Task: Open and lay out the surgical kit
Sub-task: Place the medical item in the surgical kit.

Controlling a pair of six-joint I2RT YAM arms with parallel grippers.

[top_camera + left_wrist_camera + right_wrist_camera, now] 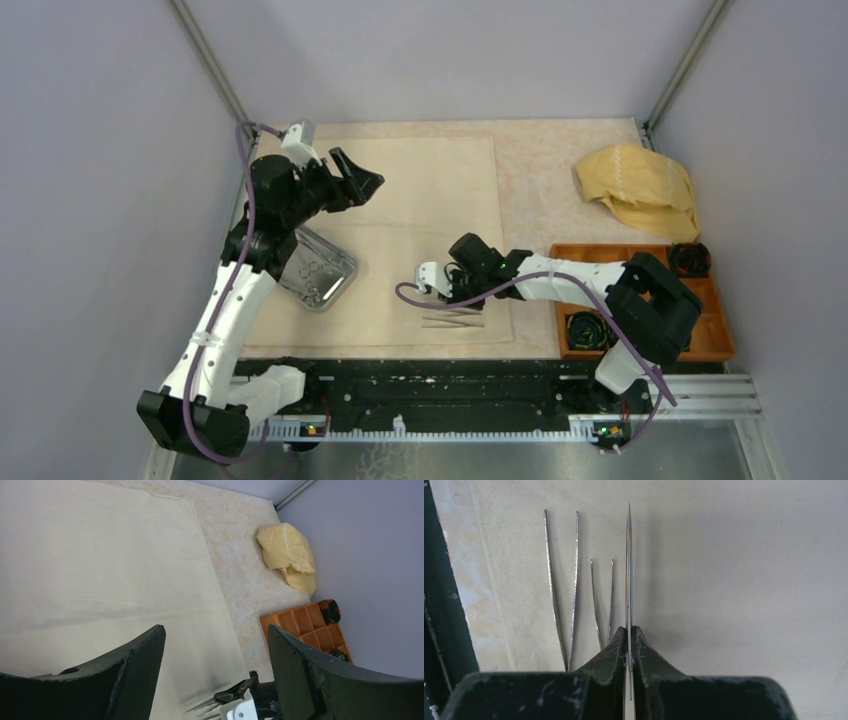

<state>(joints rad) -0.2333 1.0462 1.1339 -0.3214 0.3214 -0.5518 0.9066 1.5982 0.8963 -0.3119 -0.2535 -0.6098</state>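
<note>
Cream cloth sheet (pixel 440 190) is seen spread flat over the left and middle of the table (pixel 560 180), from near the far edge almost to the near edge.

Right gripper (pixel 629 636): fingers are pressed together, pinching a slim pointed steel instrument (pixel 629 565) low over the near part of the cloth. It is viewed edge-on, so scissors or tweezers cannot be told. Its rear part is hidden between the fingers. Its long axis runs roughly along the near edge, point toward the left edge.

Two tweezers are laid on the cloth just beside it, on the near-edge side. They lie roughly parallel to it and apart from each other: long tweezers (pixel 560 580) and shorter tweezers (pixel 603 597). Their open tips are turned toward the left edge, and their joined ends are hidden behind the gripper.

Steel tray (pixel 325 275) is noted on the cloth's left margin, near the left edge, set askew to the table's edges. One end is covered by the left arm (pixel 225 310), so its long axis cannot be told. Its contents are too small to make out.

Left gripper (pixel 216 630): fingers are spread wide, nothing between them, above the far-left part of the cloth.

Mustard-yellow cloth (pixel 640 185) is crumpled toward the far right corner. Orange box (pixel 590 262), toward the near right corner, is partly hidden by the right arm (pixel 570 280).
</note>
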